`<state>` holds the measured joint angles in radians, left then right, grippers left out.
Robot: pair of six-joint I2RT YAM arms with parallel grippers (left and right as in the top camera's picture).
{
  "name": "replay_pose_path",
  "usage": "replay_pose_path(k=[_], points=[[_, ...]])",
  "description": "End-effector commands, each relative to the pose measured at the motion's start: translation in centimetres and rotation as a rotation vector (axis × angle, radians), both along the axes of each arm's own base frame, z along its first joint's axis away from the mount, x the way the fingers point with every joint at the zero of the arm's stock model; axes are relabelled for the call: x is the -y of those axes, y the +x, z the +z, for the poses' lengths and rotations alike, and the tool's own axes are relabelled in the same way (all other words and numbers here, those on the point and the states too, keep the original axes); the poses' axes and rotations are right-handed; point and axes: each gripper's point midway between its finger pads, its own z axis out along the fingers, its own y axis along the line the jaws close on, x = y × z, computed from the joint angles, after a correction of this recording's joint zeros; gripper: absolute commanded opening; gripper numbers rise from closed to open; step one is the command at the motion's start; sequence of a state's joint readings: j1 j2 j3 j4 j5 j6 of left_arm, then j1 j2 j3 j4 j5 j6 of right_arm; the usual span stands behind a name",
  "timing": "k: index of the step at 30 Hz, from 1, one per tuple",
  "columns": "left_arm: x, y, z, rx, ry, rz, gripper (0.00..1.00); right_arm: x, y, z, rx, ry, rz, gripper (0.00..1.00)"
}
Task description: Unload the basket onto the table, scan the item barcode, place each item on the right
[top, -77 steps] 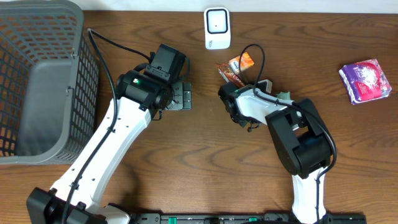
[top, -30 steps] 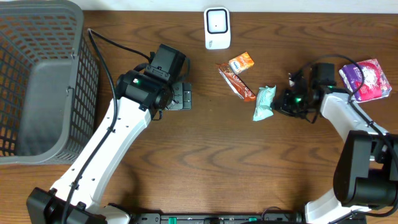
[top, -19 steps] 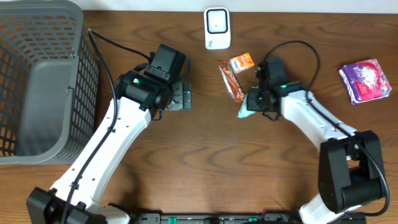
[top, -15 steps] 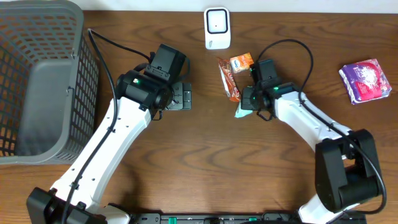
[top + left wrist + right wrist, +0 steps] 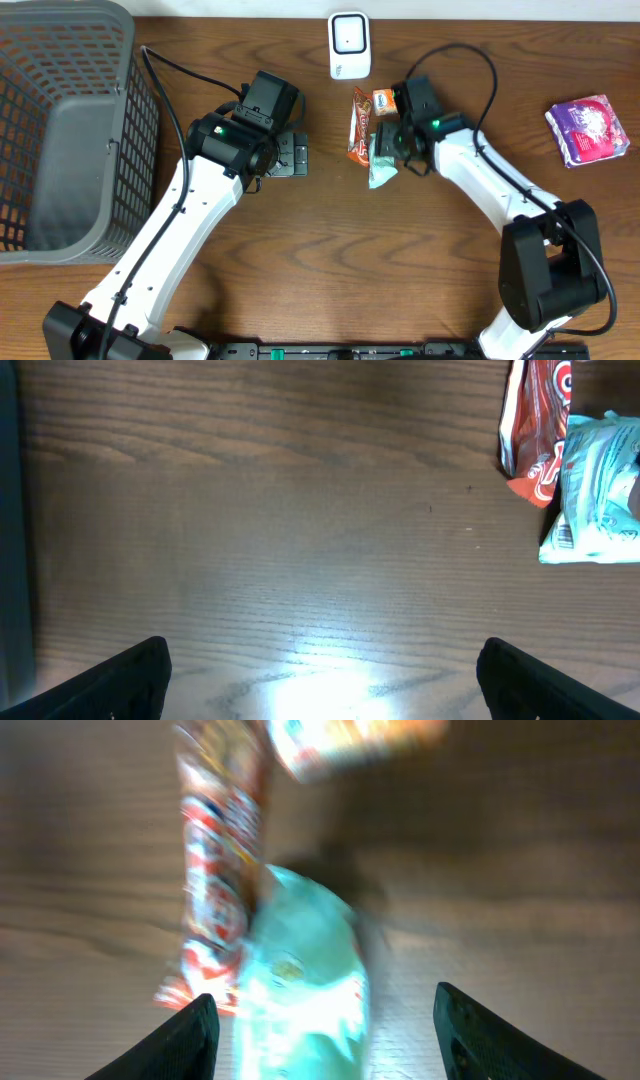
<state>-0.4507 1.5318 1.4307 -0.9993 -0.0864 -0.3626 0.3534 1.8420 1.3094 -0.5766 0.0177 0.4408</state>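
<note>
Jaws gape on left gripper [image 5: 320, 655] and right gripper [image 5: 325, 1005], the latter over a mint-green packet [image 5: 300, 975], print blurred.

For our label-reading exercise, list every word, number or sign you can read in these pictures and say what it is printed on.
Nothing can be read for certain.
On the red wrapper: white lettering, cut off, unreadable.
On the mint packet: a barcode, digits too small.
On the orange packet: print too small.
On the purple packet: print too small.
</note>
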Motion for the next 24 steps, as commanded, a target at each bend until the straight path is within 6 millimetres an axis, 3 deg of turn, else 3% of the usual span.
replay_pose_path(k=[1,5,8,10,15,22,24], points=[[-0.4,0.0,-0.1,0.0,0.018,0.012,0.98,-0.8,1.4,2.7,0.042,0.043,0.001,0.65],[-0.4,0.0,-0.1,0.0,0.017,0.012,0.98,0.0,0.1,1.4,-0.046,0.061,-0.092,0.83],[-0.4,0.0,-0.1,0.0,0.017,0.012,0.98,0.0,-1.2,-0.1,-0.122,0.109,-0.09,0.87],[-0.4,0.0,-0.1,0.0,0.018,0.012,0.98,-1.3,-2.1,-1.1,-0.169,0.187,-0.034,0.88],[-0.4,0.0,-0.1,0.0,0.017,0.012,0.98,-1.9,-3.5,-3.6,-0.208,0.201,-0.003,0.96],[-0.4,0.0,-0.1,0.0,0.017,0.012,0.98,-2.3,-3.9,-6.7,-0.221,0.184,0.004,0.95],[-0.4,0.0,-0.1,0.0,0.018,0.012,0.98,-2.3,-3.5,-7.3,-0.212,0.184,0.004,0.84]])
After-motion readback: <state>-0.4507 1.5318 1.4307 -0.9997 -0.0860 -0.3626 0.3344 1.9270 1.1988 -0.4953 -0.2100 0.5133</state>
